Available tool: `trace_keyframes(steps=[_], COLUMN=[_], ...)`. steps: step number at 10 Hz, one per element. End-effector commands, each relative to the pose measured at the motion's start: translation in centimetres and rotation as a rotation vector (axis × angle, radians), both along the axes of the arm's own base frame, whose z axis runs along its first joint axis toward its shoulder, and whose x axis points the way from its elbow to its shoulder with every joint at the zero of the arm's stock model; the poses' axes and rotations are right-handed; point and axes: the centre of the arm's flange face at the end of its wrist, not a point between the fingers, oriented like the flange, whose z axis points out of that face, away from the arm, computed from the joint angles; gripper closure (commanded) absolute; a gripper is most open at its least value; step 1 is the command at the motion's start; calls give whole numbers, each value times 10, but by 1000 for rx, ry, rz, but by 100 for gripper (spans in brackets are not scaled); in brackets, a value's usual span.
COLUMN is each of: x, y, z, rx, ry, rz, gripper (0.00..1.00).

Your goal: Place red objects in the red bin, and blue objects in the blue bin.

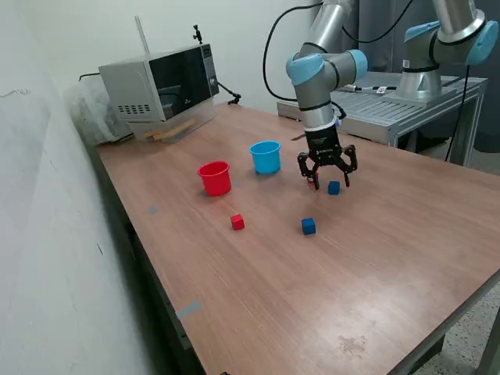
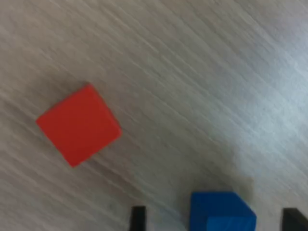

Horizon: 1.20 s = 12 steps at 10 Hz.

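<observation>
No readable writing — the gripper (image 1: 327, 180) jaws gape open around a blue cube (image 1: 334, 187).

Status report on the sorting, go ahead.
End effector open, low over the table, straddling one blue cube. Red cube beside it. Red cup, blue cup upright, contents unseen. Nothing blocking.

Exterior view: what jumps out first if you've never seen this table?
The robot's hand hangs open low over a blue cube near the table's middle. To the left of it stand a red cup and a light blue cup, side by side. A red cube and another blue cube lie nearer the front.
</observation>
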Motion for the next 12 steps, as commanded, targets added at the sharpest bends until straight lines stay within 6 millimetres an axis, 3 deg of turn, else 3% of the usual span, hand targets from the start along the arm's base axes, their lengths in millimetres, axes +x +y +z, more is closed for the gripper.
trace_keyframes(steps=[1,6,10,12], x=[-3,-3,-1,-6], y=[3,7,10,61], z=[2,8,100,112], rx=[-4,-1,10,18], ry=[31,39,165,153], rz=[-5,-10,-19,-134], gripper=[100,100,100,100])
